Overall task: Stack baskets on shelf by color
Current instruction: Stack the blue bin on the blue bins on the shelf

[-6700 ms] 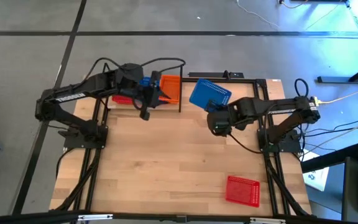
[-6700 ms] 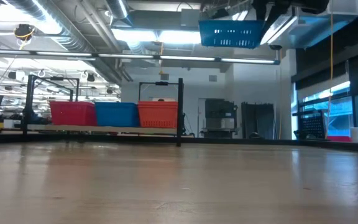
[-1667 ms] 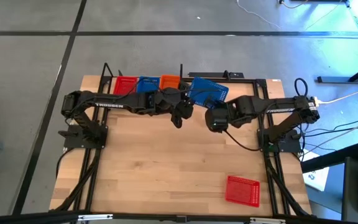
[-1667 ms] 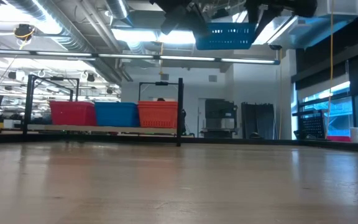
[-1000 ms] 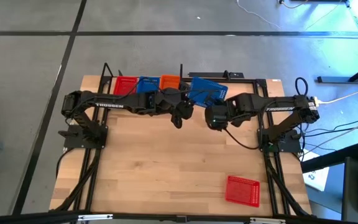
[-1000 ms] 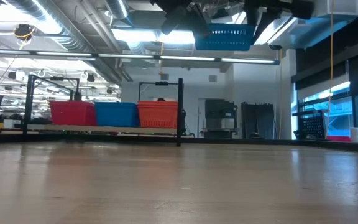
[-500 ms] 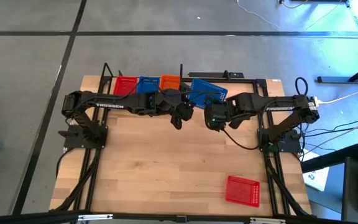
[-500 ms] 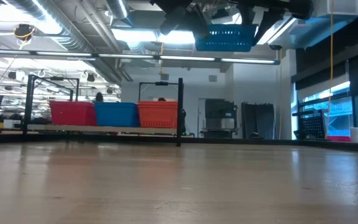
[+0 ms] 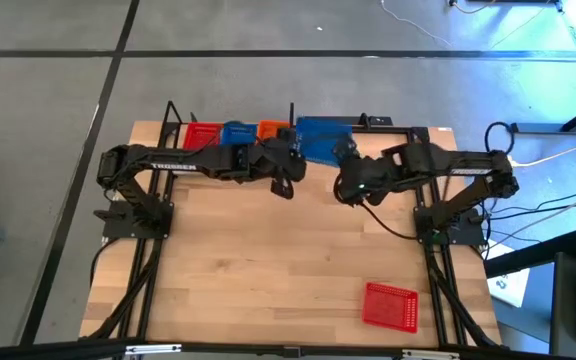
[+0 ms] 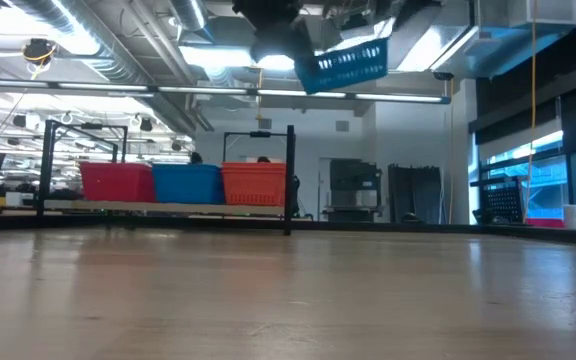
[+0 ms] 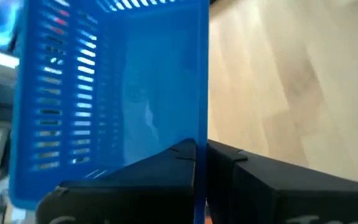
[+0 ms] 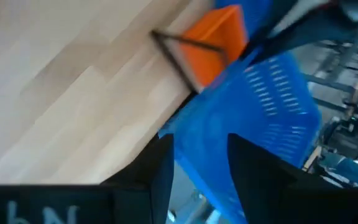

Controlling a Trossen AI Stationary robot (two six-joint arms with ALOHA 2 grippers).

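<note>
A blue basket (image 9: 323,138) hangs in the air above the table's far edge, just right of the shelf (image 9: 180,122); in the low view the blue basket (image 10: 343,65) is tilted. My left gripper (image 9: 296,166) is shut on its left near corner. My right gripper (image 9: 348,178) is open at its right near side; in the right wrist view its fingers (image 12: 160,165) stand apart with the basket's edge (image 12: 197,149) before the gap. Red (image 10: 116,183), blue (image 10: 186,184) and orange (image 10: 254,183) baskets stand side by side on the shelf board (image 10: 168,208). My left gripper pinches one side wall of the blue basket (image 11: 199,134), one finger inside the basket (image 11: 166,165) and one outside (image 11: 244,168). It comes at the basket from the table's left. The basket is lifted clear of table and shelf, and tilted.
A single red basket (image 9: 390,303) lies on the table near its near right corner. The shelf's black upright posts (image 10: 290,180) rise at the far edge beside the hanging basket. The middle of the wooden table (image 9: 268,260) is bare.
The blue basket has shifted toward the table's left, nearer the shelf's right post. It has turned square to the far edge and tipped from level to slanted. My left gripper has gone slightly down with it.
</note>
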